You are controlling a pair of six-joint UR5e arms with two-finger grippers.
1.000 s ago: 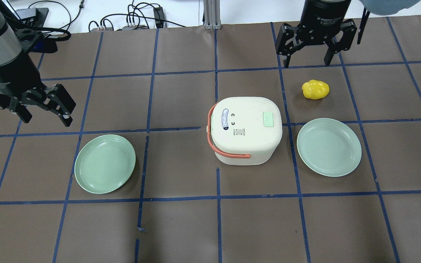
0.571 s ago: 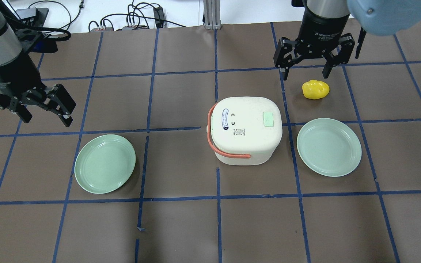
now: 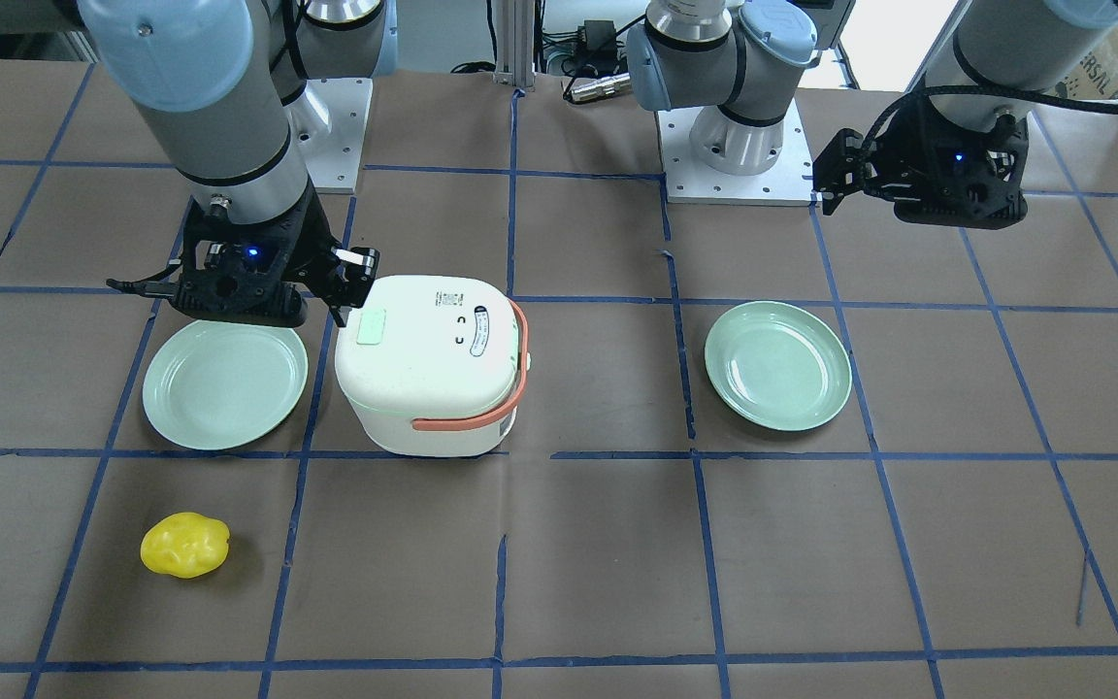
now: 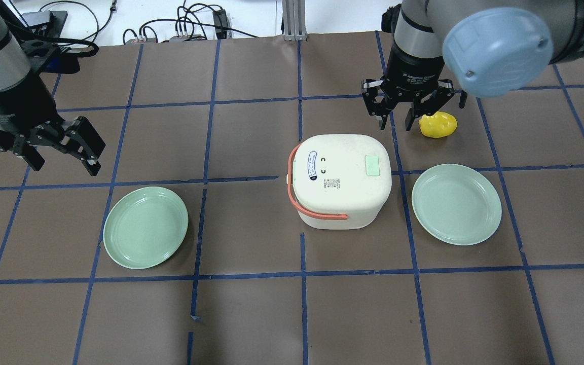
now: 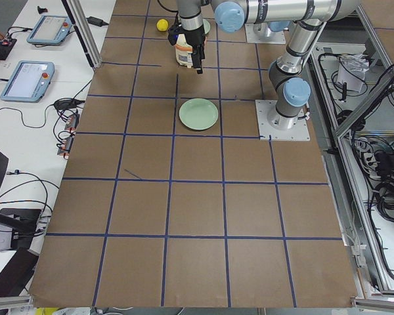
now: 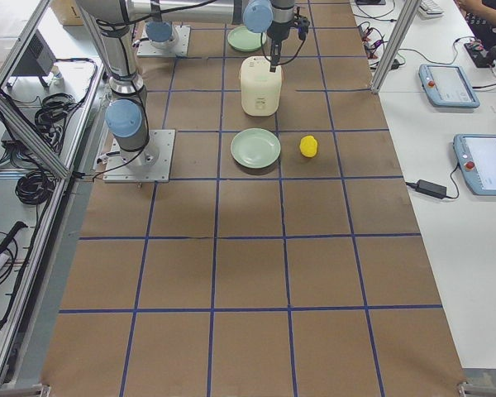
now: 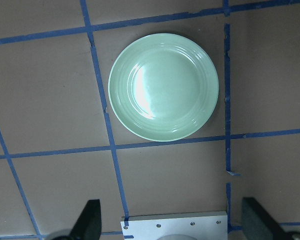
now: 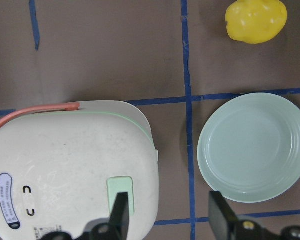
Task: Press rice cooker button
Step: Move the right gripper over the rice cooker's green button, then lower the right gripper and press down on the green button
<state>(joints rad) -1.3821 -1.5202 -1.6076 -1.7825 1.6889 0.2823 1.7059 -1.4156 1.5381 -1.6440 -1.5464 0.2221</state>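
Observation:
The white rice cooker (image 4: 340, 182) with a coral handle stands mid-table, lid shut. Its pale green button (image 4: 374, 165) sits on the lid near the right edge. My right gripper (image 4: 397, 121) is open and empty, and hovers just past the cooker's far right corner. In the right wrist view the gripper (image 8: 168, 215) has one finger over the button (image 8: 121, 187) and the cooker (image 8: 65, 160) fills the lower left. The cooker also shows in the front view (image 3: 428, 369). My left gripper (image 4: 64, 163) is open and empty, far to the left, above a green plate (image 7: 163, 86).
A yellow lumpy object (image 4: 438, 124) lies on the table, well below the right gripper. One green plate (image 4: 456, 204) lies right of the cooker, and another plate (image 4: 145, 227) lies at the left. Blue tape lines cross the brown table cover (image 4: 251, 314).
My right arm has come forward and left from the table's far edge to the cooker's far right corner. Its jaws stand closer together than before. The left arm has not moved.

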